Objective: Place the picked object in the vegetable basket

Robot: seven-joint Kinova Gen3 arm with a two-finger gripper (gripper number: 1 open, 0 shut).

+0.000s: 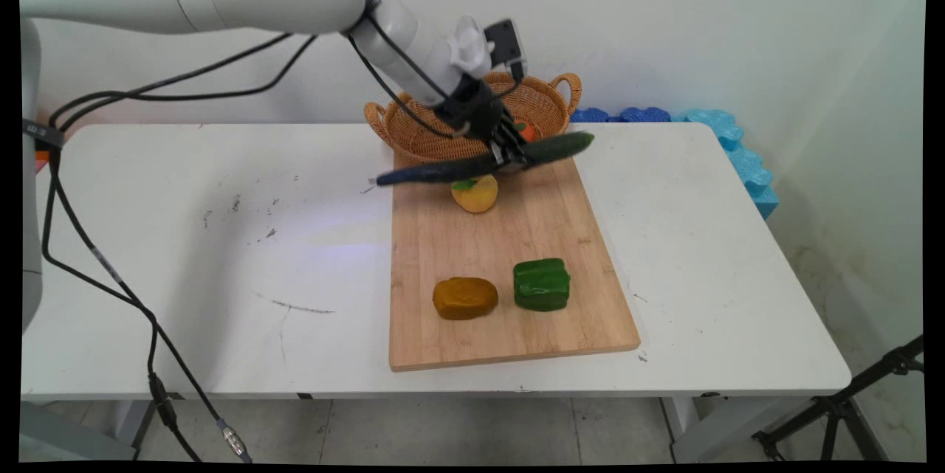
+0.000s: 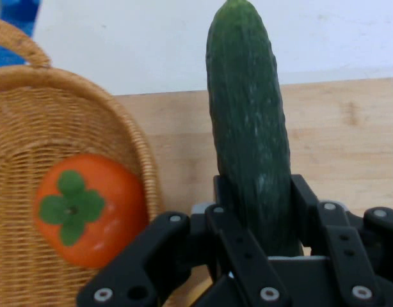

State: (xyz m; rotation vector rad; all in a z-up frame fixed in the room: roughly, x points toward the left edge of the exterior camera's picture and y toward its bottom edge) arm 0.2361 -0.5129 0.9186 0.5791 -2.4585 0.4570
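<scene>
My gripper (image 1: pixel 514 154) is shut on a long dark green cucumber (image 1: pixel 487 161), held roughly level above the far end of the wooden cutting board (image 1: pixel 509 311). In the hand view the cucumber (image 2: pixel 249 128) runs up from between the fingers. Just behind it stands a wicker basket (image 1: pixel 424 130) with an orange persimmon (image 2: pixel 88 208) inside. A yellow fruit with a green leaf (image 1: pixel 476 194) lies on the board right under the cucumber.
Near the board's front lie a brownish-orange lump (image 1: pixel 464 297) and a green bell pepper (image 1: pixel 542 284). Blue foam pieces (image 1: pixel 727 137) line the table's far right corner. Black cables (image 1: pixel 96 259) hang at the left.
</scene>
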